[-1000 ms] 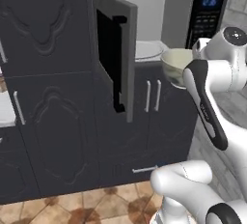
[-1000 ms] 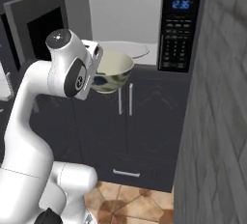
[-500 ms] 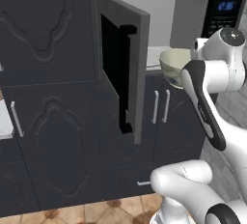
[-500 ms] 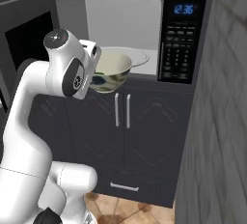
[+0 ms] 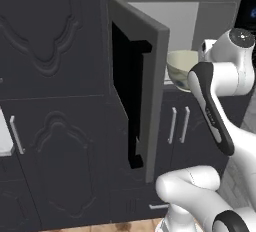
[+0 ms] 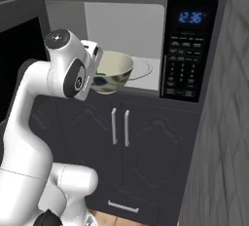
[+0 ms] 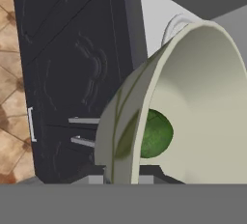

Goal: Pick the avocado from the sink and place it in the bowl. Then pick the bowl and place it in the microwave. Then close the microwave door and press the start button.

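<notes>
From the left base camera, the wide, pale cream-green bowl (image 5: 181, 67) hangs at the mouth of the grey steel-framed microwave (image 5: 210, 21), its black-windowed steel door (image 5: 136, 96) swung open at nine o'clock of the bowl. From the right base camera, the white arm's two-finger gripper (image 6: 99, 76) is clamped on the bowl's near rim, the dark button panel (image 6: 186, 59) at three o'clock. The hand camera finds the small dark green avocado (image 7: 154, 133) resting inside the bowl.
</notes>
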Motion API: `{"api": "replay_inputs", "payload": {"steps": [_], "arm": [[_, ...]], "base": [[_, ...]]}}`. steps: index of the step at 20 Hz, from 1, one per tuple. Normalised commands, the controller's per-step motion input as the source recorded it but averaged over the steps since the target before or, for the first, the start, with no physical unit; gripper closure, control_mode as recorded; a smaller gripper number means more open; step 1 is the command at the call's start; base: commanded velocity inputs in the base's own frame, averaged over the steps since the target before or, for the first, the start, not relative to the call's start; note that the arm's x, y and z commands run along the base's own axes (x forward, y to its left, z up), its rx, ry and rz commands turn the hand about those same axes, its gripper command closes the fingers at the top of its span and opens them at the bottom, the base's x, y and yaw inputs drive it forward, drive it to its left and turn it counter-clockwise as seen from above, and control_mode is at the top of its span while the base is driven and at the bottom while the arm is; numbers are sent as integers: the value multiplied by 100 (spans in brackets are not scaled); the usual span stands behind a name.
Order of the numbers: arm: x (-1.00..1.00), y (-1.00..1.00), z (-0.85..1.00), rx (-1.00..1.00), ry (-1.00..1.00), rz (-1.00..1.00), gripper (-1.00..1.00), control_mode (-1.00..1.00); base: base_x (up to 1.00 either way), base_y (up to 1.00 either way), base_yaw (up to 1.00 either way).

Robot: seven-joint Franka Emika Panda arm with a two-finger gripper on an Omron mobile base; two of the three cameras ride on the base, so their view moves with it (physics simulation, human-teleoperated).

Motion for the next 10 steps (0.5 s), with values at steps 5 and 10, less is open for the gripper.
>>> {"api": "replay_inputs", "payload": {"steps": [5,10], "arm": [[0,0,0,0,0,0,100,100],[0,0,0,0,0,0,100,100]], "base": [[19,-9,13],[5,-1,9]]}}
